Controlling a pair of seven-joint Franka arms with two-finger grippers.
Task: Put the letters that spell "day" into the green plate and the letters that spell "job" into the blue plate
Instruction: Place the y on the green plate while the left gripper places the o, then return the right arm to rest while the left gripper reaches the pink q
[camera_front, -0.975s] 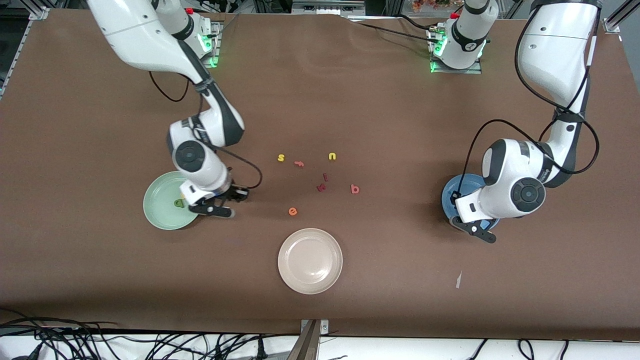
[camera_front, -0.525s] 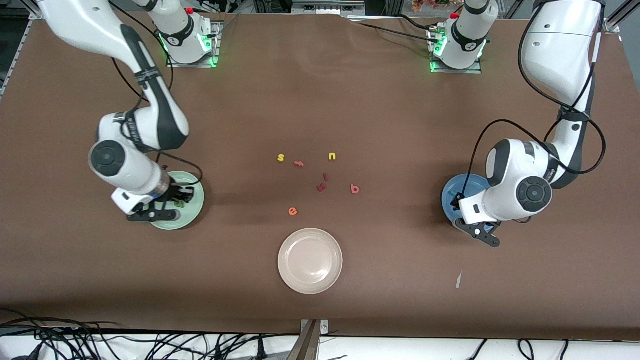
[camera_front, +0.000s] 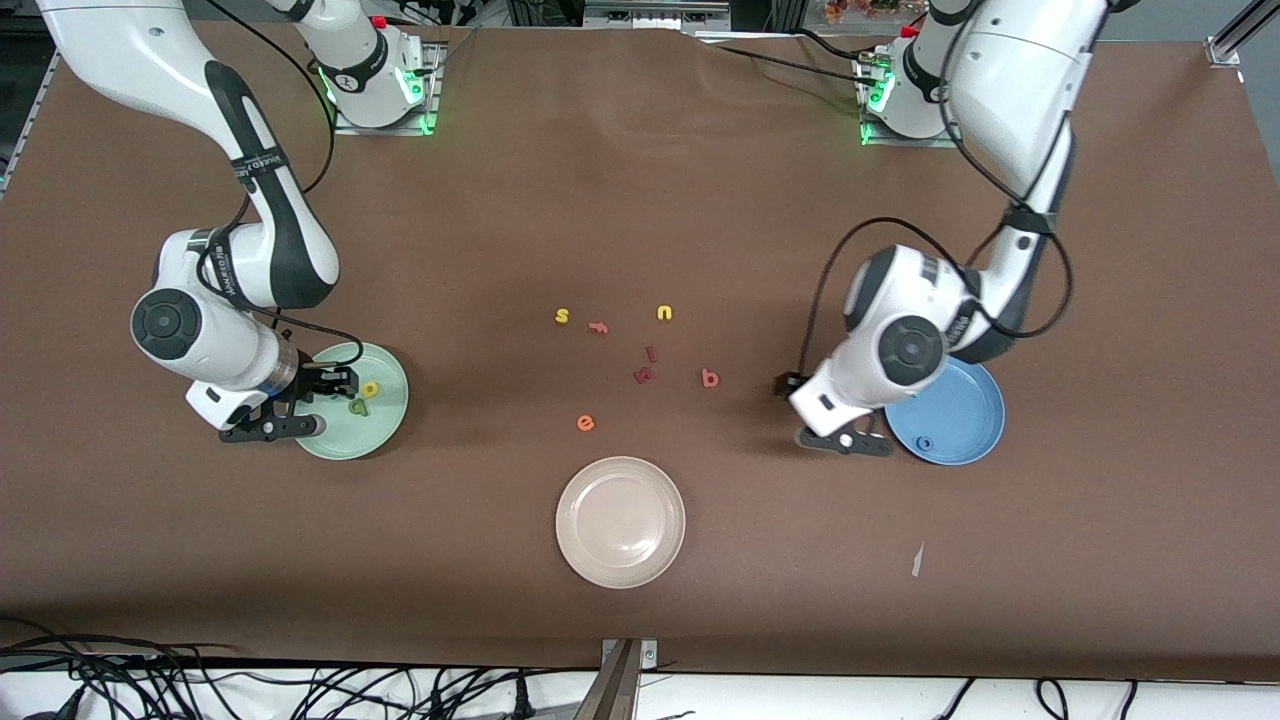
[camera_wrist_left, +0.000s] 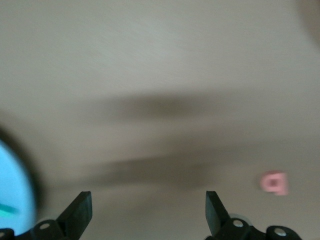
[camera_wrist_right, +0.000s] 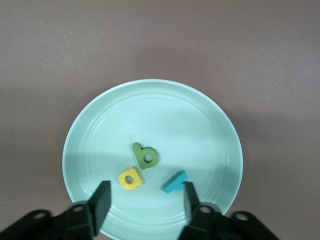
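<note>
Now we see the right gripper (camera_wrist_right: 145, 189) low over the green plate (camera_front: 385, 425), which sits at mid height of the front frame toward the right arm's end of the table. Its jaws stand apart with nothing between them. In the right wrist view three letters lie in the plate's lower half: the dark green letter (camera_wrist_right: 145, 156), the yellow letter with a hole (camera_wrist_right: 130, 178) touching it, and the teal "y" (camera_wrist_right: 175, 181) just beside them.

The left gripper (camera_wrist_left: 147, 197) hangs over bare table just beside the blue plate (camera_front: 955, 400), at mid height toward the left arm's end. Its jaws are spread wide and empty. We find the blue ring "o" (camera_front: 927, 443) near the plate's lower rim, and a teal stroke (camera_wrist_left: 7, 211) on the plate at the edge of the left wrist view.

The salmon "b" (camera_front: 709, 377) lies on the table in the middle of the frame, near two dark red letters (camera_front: 645, 374), with the orange "e" (camera_front: 585, 423) lower down. Above them lie a yellow "s" (camera_front: 561, 316), a pink "f" (camera_front: 598, 327) and a yellow "u" (camera_front: 664, 313). The beige plate (camera_front: 620, 560) sits in the lower middle.
</note>
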